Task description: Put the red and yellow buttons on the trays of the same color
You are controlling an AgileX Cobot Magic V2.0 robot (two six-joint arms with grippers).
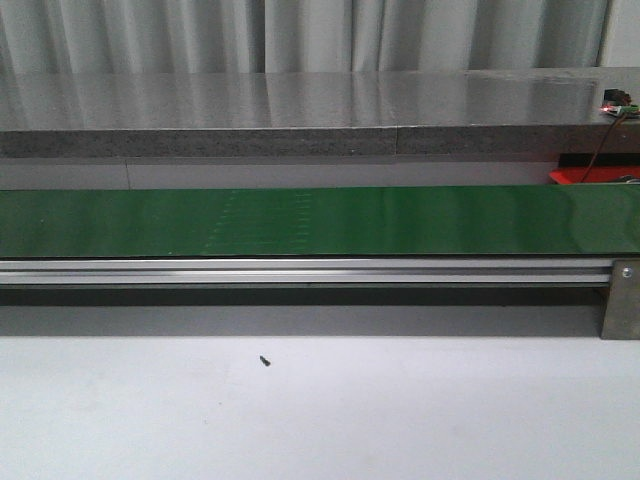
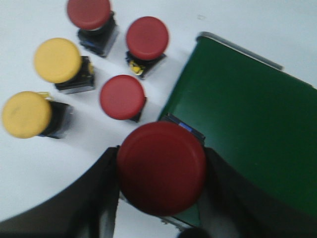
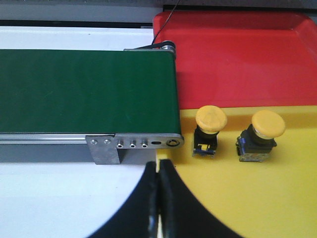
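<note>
In the left wrist view my left gripper [image 2: 161, 171] is shut on a red button [image 2: 161, 166], held at the near end of the green belt [image 2: 247, 124]. On the white table beyond it stand three more red buttons [image 2: 122, 97] [image 2: 147, 38] [image 2: 89, 12] and two yellow buttons [image 2: 57, 60] [image 2: 26, 114]. In the right wrist view my right gripper [image 3: 158, 171] is shut on nothing, at the edge of the yellow tray [image 3: 257, 198]. Two yellow buttons [image 3: 211, 119] [image 3: 268, 124] stand on that tray. The red tray [image 3: 237, 59] lies behind it with nothing on it. Neither gripper shows in the front view.
The green conveyor belt [image 1: 320, 222] runs across the front view on an aluminium rail [image 1: 300, 271]. Its end bracket [image 3: 133, 143] sits next to the yellow tray. A red tray corner [image 1: 590, 176] and a cable show at the far right. A small dark speck [image 1: 265, 360] lies on the table.
</note>
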